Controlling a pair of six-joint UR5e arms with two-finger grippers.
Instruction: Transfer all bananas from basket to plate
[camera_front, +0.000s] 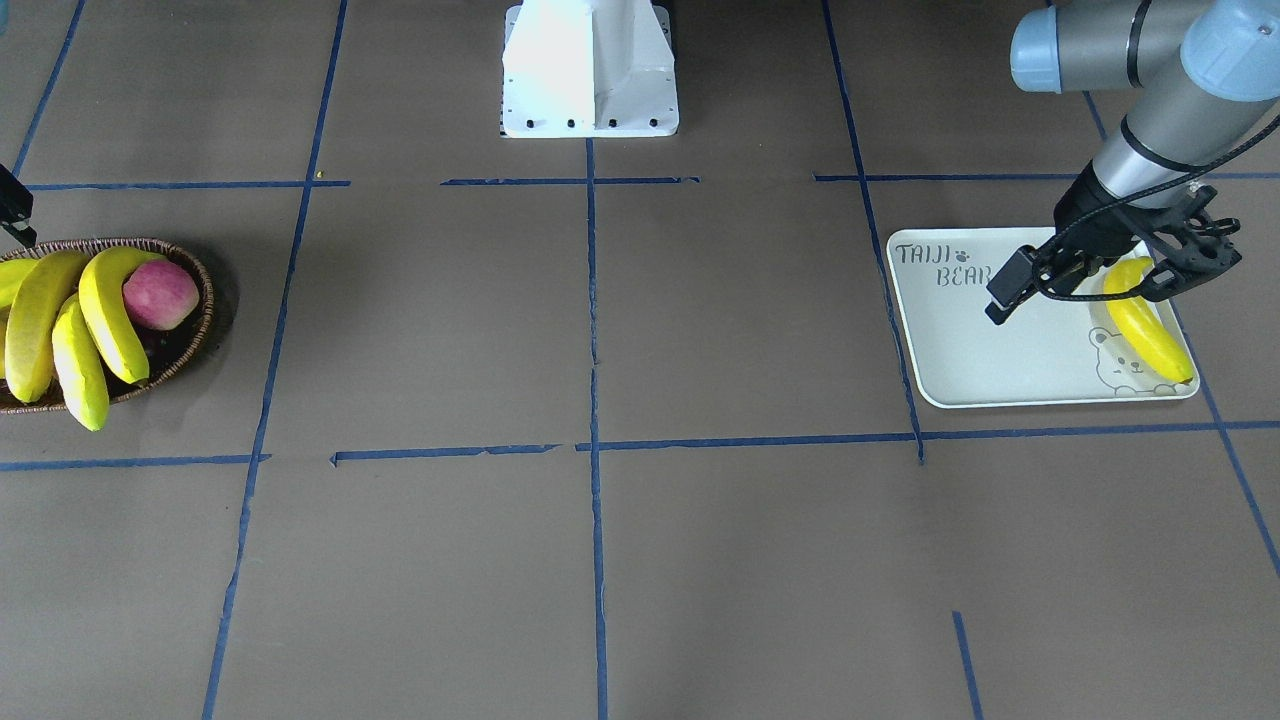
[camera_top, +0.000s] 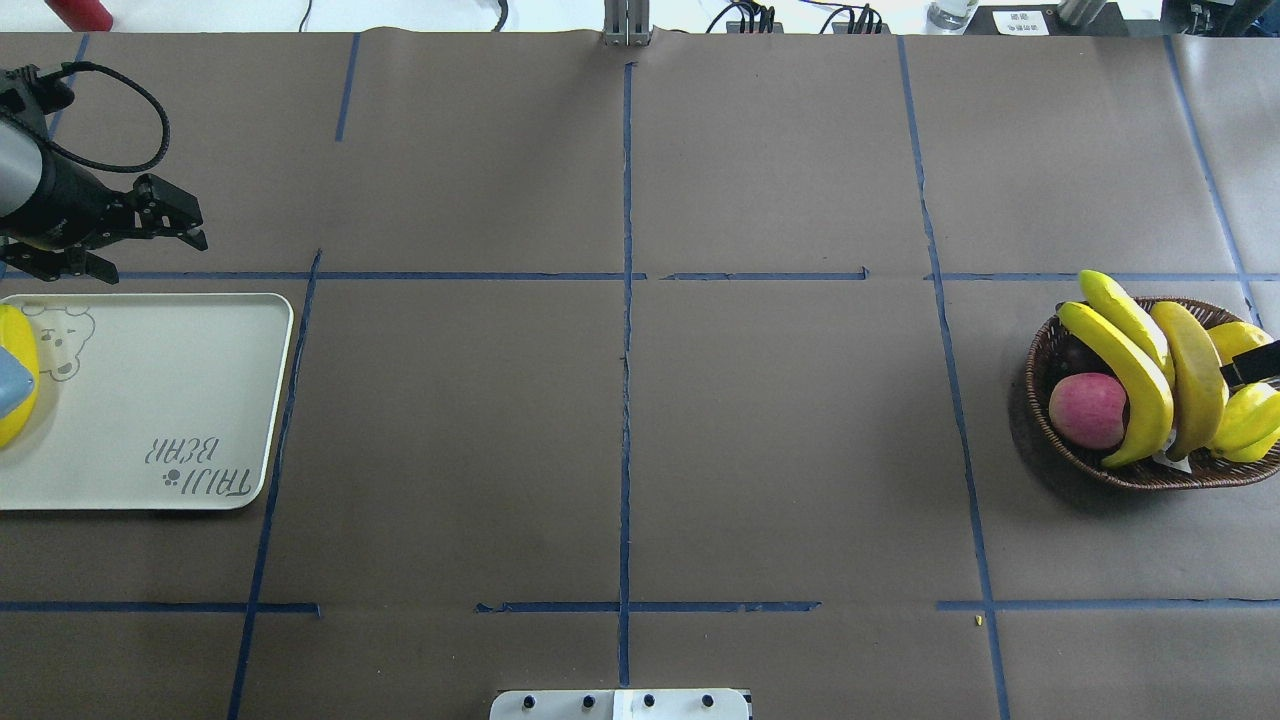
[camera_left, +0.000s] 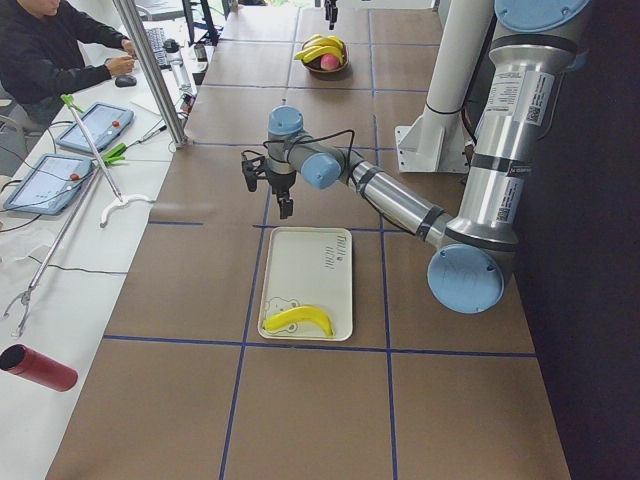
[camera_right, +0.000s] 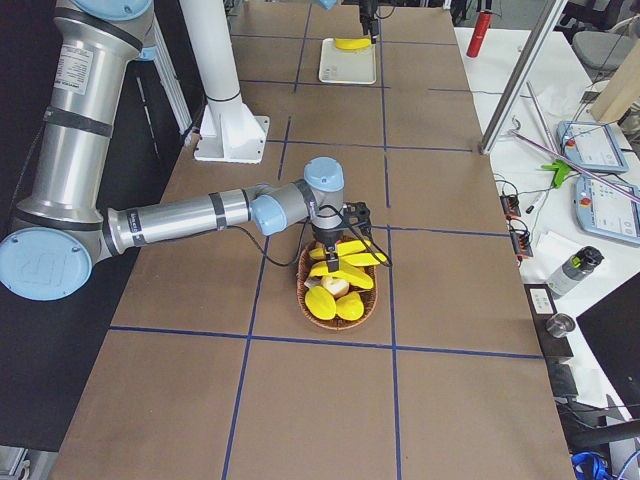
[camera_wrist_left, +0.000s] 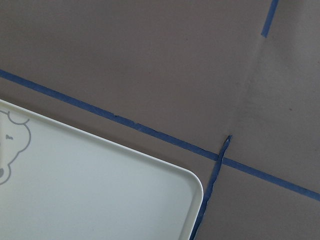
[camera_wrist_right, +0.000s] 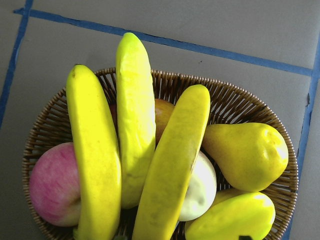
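Brown paper crossed with blue tape lines covers the table (camera_top: 780, 450). Overhead, a shallow oval dark-brown wicker basket (camera_top: 1036, 395) sits at the right edge. It holds three long curved bright-yellow bananas (camera_top: 1140, 385) side by side, next to a round red-pink apple (camera_top: 1088, 410). A black piece of the right hand (camera_top: 1262, 362) shows over the basket; I cannot tell whether its fingers are apart or together. At the left, a flat pale rectangular plate printed "TAIJI BEAR" (camera_top: 150, 400) carries a fourth banana (camera_top: 20, 328) at its left end, partly hidden by a blue arm joint. The left hand (camera_top: 155, 258) hangs near the plate, fingers spread apart and empty.

From the table's left end, the fourth banana lies alone on the plate's near end, and the left hand hangs in the air clear of it.

The right wrist view shows the three bananas lying across the basket over the apple, with two stubby yellow pears (camera_wrist_right: 247, 155) to their right.
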